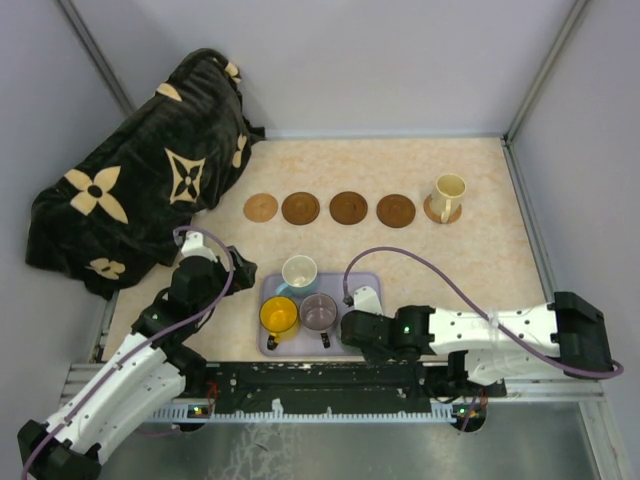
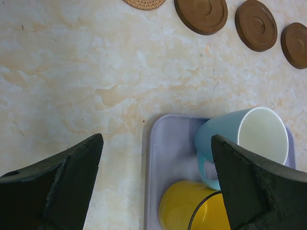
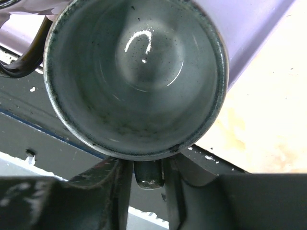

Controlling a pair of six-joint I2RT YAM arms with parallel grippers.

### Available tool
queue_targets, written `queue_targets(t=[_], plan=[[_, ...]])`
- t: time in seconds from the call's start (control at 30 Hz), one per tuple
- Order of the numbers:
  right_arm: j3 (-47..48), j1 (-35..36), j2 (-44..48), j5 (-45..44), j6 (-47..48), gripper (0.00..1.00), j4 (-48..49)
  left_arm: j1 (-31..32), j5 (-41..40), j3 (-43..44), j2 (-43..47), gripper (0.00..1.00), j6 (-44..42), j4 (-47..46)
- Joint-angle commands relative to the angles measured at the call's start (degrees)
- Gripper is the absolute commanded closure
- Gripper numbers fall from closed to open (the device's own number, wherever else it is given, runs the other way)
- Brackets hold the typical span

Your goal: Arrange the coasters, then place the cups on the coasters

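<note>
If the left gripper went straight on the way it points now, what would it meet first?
Open, the left gripper would probably meet a corner of the lavender rectangular tray, beside the light blue handled mug; depth is unclear.

Glossy glazed grey-green cup (image 3: 136, 76), matt wooden coasters (image 1: 349, 208), seemingly plush cloth (image 1: 130, 190).

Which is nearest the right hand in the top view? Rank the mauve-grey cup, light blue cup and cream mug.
1. Mauve-grey cup, on the lavender tray, just left of the right hand.
2. Light blue cup, at the tray's far edge.
3. Cream mug, far right, on a wooden coaster.
</note>
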State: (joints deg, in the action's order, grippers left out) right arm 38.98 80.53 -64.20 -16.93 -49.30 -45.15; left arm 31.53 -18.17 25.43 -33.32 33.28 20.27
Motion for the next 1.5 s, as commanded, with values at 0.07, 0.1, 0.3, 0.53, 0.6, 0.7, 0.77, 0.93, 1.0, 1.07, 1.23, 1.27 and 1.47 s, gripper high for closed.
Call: queue_targets(t=[0.07,0.1,0.3,0.53,0.6,0.7,0.77,0.93,1.0,1.07,1.23,1.27,1.47], plan=[[0.1,0.5,-1.5,-1.1,-1.6,0.81,1.4,0.3,0.2,-0.7,1.0,0.00,0.8,0.7],[0.2,0.5,-1.7,-1.4,-1.9,0.85,1.3,0.3,0.3,-0.7,1.1,0.00,0.9,0.7],[2.5,0.5,-4.2,-3.8,-3.1,1.00,-0.1,0.3,0.7,-1.0,1.0,0.00,1.1,0.1],[9.7,1.6,-7.3,-14.6,-6.3,1.00,-6.2,0.3,0.4,-0.7,0.8,0.00,0.4,-0.4],[11.7,1.6,-7.5,-18.3,-8.1,1.00,-8.8,0.3,0.3,-0.7,0.8,0.00,0.2,-0.6],[14.4,1.6,-7.1,-23.9,-11.2,1.00,-12.1,0.3,0.3,-0.8,0.6,0.00,0.2,-1.0],[16.1,1.6,-6.6,-27.8,-12.6,1.00,-14.1,0.3,0.6,-1.2,0.3,0.00,0.2,-1.7],[19.0,-2.3,-4.5,-34.5,-11.3,1.00,-14.3,0.3,1.4,-1.8,-0.9,0.00,0.5,-3.1],[18.6,-5.6,-3.3,-35.7,-8.5,1.00,-12.1,0.3,1.5,-2.0,-1.6,0.00,0.6,-3.5],[17.5,-9.5,-1.8,-36.3,-3.2,1.00,-7.5,0.3,1.7,-2.2,-2.0,0.00,0.4,-4.2],[13.3,-24.2,1.2,-32.6,14.8,1.00,11.0,0.3,1.8,-2.4,-3.7,0.00,-0.2,-6.3],[12.8,-27.1,1.2,-31.2,17.8,1.00,14.6,0.3,1.9,-2.5,-4.2,0.00,-0.2,-6.8],[11.7,-41.6,-4.6,-19.9,31.8,1.00,34.0,0.3,2.5,-2.6,-7.2,0.00,-0.8,-10.4]])
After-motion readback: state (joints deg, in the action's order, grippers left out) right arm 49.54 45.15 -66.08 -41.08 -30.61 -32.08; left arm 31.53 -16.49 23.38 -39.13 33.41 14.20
